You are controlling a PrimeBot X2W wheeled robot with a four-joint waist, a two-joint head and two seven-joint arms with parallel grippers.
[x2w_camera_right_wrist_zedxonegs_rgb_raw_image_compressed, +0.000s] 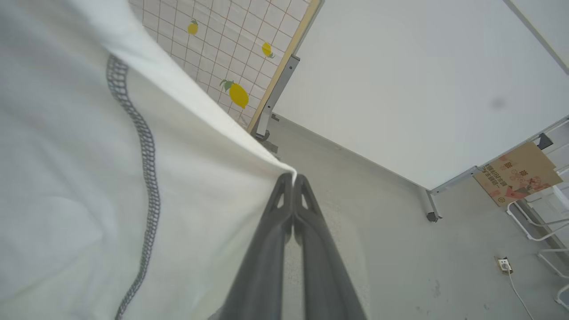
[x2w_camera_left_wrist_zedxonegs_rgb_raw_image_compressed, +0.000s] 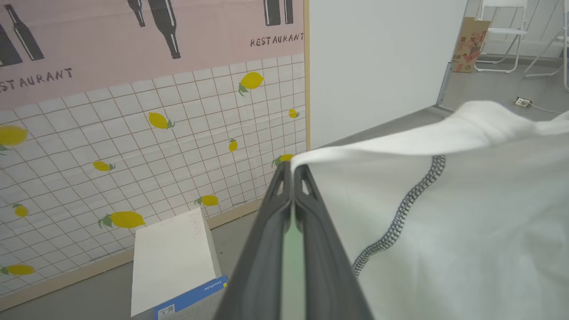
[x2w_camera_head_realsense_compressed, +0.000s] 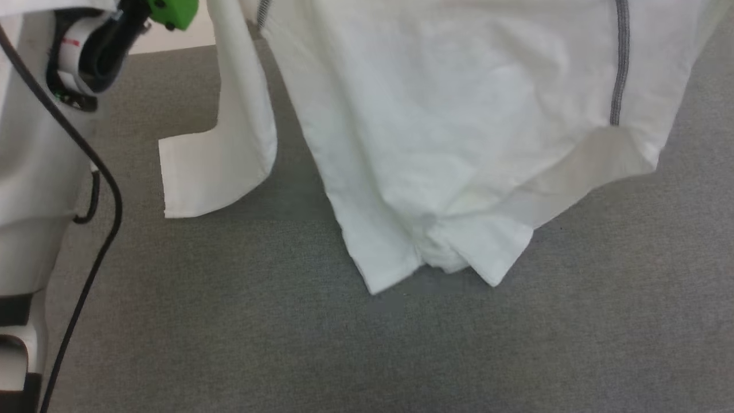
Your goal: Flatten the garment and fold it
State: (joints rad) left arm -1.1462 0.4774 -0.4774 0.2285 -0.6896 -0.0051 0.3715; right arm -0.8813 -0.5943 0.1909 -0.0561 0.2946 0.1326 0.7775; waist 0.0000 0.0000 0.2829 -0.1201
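Observation:
The white garment (x2w_camera_head_realsense_compressed: pixel 447 115) hangs in the air above the grey surface (x2w_camera_head_realsense_compressed: pixel 367 344); its bottom corners just reach the surface and one sleeve (x2w_camera_head_realsense_compressed: pixel 223 149) dangles at the left. Dark grey zigzag seams run down it (x2w_camera_head_realsense_compressed: pixel 620 63). In the left wrist view my left gripper (x2w_camera_left_wrist_zedxonegs_rgb_raw_image_compressed: pixel 293 166) is shut on the garment's (x2w_camera_left_wrist_zedxonegs_rgb_raw_image_compressed: pixel 466 231) upper edge, the seam (x2w_camera_left_wrist_zedxonegs_rgb_raw_image_compressed: pixel 400 218) curving just beside the fingers. In the right wrist view my right gripper (x2w_camera_right_wrist_zedxonegs_rgb_raw_image_compressed: pixel 293 177) is shut on another corner of the garment (x2w_camera_right_wrist_zedxonegs_rgb_raw_image_compressed: pixel 66 178), which hangs away to the left.
My pale left arm with a black cable (x2w_camera_head_realsense_compressed: pixel 34 172) and a green part (x2w_camera_head_realsense_compressed: pixel 172 11) stands at the left of the head view. A rigid white box (x2w_camera_left_wrist_zedxonegs_rgb_raw_image_compressed: pixel 173 262) lies by the lemon-patterned wall panel (x2w_camera_left_wrist_zedxonegs_rgb_raw_image_compressed: pixel 133 146). A cardboard box (x2w_camera_left_wrist_zedxonegs_rgb_raw_image_compressed: pixel 470 44), chairs and a floor socket (x2w_camera_right_wrist_zedxonegs_rgb_raw_image_compressed: pixel 503 264) lie farther off.

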